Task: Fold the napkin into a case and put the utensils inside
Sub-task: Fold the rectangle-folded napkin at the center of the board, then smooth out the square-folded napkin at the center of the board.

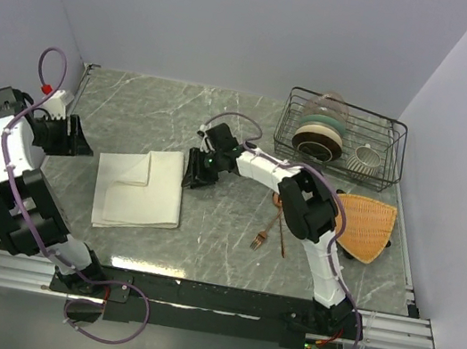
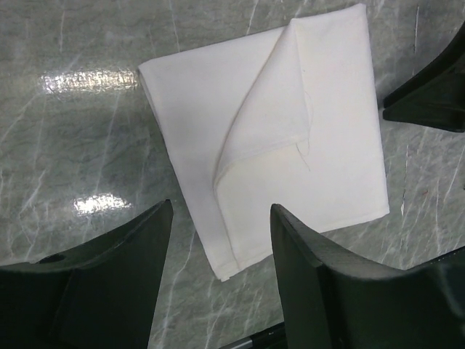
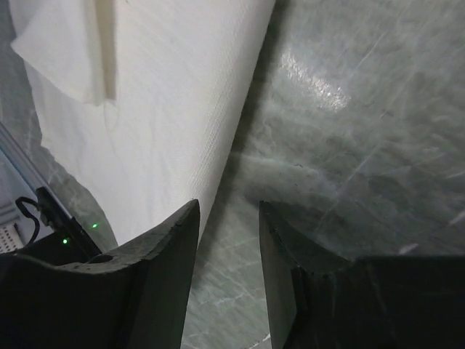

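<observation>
The right pincer stands spread and empty, low over the worktop, one finger just beside the right edge of the napkin. The cloth lies folded left of the worktop's middle, a flap turned back on top. The left pincer, also spread, hovers left of the napkin. Probably best: slide a finger under every layer before pinching, then carry the edge over squarely. The utensils lie right of middle.
</observation>
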You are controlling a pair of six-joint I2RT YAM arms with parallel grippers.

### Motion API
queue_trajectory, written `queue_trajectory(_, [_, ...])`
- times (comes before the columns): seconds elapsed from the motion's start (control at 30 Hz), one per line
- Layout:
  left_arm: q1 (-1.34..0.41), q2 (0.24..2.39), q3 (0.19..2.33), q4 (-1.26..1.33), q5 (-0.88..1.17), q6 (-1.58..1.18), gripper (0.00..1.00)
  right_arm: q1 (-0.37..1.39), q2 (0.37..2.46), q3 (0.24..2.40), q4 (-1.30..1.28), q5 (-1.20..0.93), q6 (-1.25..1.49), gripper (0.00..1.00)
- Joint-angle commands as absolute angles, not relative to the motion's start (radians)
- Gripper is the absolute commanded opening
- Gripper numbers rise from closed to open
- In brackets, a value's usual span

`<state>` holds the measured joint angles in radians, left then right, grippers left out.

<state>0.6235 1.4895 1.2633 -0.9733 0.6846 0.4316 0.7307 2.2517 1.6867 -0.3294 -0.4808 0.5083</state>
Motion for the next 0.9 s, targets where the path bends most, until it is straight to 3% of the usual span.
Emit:
queue_trajectory(0.0, [0.615,1.451,1.256,-0.963,0.719,0.445,0.62,0.736,2.287,1.700,-0.276,-0.529,0.577,0.46])
queue_trajectory(0.17, [0.611,1.440,1.255,-0.977,0.713,0.457,0.62,0.744,2.348,1.738,-0.242,-0.569,0.627,0.46])
queue_trajectory(0.23, [0.603,1.434,1.249,-0.983,0.709,0.471,0.62,0.742,2.364,1.749,-0.236,-0.575,0.640,0.32])
queue_trajectory(0.27, [0.598,1.428,1.247,-0.985,0.704,0.474,0.62,0.742,2.367,1.753,-0.239,-0.574,0.640,0.22])
queue_trajectory(0.3, [0.585,1.425,1.246,-0.983,0.698,0.479,0.62,0.741,2.362,1.750,-0.245,-0.571,0.638,0.06])
queue_trajectory(0.33, [0.574,1.424,1.244,-0.983,0.695,0.489,0.62,0.736,2.355,1.746,-0.252,-0.568,0.632,0.00])
queue_trajectory(0.57, [0.396,1.413,1.210,-0.856,0.637,0.439,0.62,0.657,2.147,1.554,-0.284,-0.460,0.588,0.00])
queue_trajectory(0.87, [0.024,1.400,1.057,-0.579,0.450,0.443,0.66,0.629,2.002,1.381,-0.324,-0.388,0.480,0.00])
